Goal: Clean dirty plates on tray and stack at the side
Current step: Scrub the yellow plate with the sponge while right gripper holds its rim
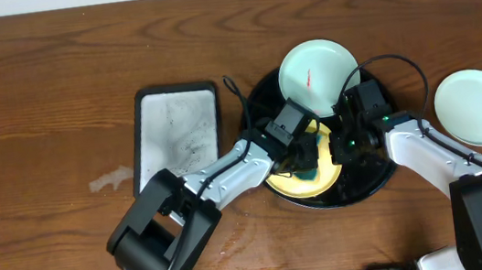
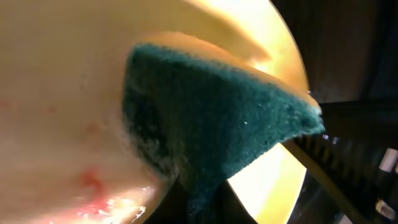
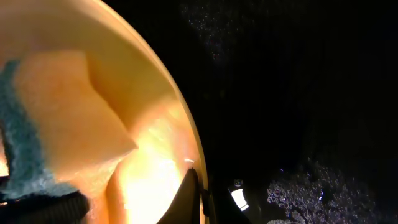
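Tabletop [image 1: 32, 87] of brown wood grain carries everything. Largest on it is the black tray [image 1: 362, 185], round and glossy, lying under both sets of jaws. A silver tray [image 1: 176, 134] sits well out to the left of the left jaws, apart from the work.

One smeared mint plate [image 1: 317, 75] lies on the black tray just beyond both jaws, toward the far edge. A second mint plate [image 1: 477, 106], showing no smear, rests on bare wood well to the right of the right jaws. The yellow plate [image 2: 62, 93] lies on the tray directly beneath the jaws, with red streaks on its floor.

I judge this plate light, stiff and slick, so it is likely to skate or tip on the glossy tray when scrubbed. Its raised rim is the place to hold it, thin lip between fingertips. The sponge [image 2: 230, 124] is soft and bends under pressure.

The left arm reaches in diagonally from the near edge, wrist pitched down. The left gripper [image 1: 303, 150] is narrow and clamped on the sponge, whose green face is turned up over the plate. The right arm bends in from the right, wrist low. The right gripper [image 3: 199, 199] is closed narrow at the plate's edge, and the rim appears pinched between its jaws
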Tool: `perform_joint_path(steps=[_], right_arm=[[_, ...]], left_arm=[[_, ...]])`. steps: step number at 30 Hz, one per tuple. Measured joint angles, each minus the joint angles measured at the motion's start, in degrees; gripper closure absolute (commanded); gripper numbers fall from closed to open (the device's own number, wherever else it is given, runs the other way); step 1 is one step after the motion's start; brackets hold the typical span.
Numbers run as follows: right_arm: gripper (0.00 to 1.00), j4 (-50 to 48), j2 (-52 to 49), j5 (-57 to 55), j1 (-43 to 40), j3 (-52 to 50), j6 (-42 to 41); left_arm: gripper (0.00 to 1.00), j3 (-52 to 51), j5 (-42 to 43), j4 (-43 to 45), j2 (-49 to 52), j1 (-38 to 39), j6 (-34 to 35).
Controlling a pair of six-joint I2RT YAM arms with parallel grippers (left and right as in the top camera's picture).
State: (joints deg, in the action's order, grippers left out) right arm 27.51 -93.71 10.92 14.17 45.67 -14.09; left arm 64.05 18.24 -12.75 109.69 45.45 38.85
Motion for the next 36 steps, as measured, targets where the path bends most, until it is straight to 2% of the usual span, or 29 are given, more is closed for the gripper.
perform_joint_path(steps=[4, 10, 16, 22, 30, 36], right_arm=[[0.99, 0.22, 0.0, -0.02, 0.0, 0.04, 0.02], [0.99, 0.33, -0.07, 0.72, 0.0, 0.09, 0.0], [0.99, 0.28, -0.63, 3.87, 0.46, 0.11, -0.26], [0.99, 0.57, -0.74, 3.87, 0.44, 0.26, -0.39], [0.99, 0.98, -0.7, 2.78, 0.28, 0.42, -0.57], [0.99, 0.96, -0.7, 2.78, 0.28, 0.42, -0.57]], left_arm=[[0.93, 2.62, -4.98, -6.93, 0.31, 0.44, 0.28], [0.93, 5.88, -20.61, -20.85, 0.31, -0.28, -0.35], [0.93, 6.86, -26.73, -22.36, 0.94, -0.33, -2.95], [0.93, 5.75, -19.34, -16.63, 1.18, -1.64, -3.23], [0.93, 5.81, -2.95, 0.35, 4.83, -1.62, 0.85], [0.93, 6.01, 0.11, 2.27, 5.66, -0.66, 1.9]])
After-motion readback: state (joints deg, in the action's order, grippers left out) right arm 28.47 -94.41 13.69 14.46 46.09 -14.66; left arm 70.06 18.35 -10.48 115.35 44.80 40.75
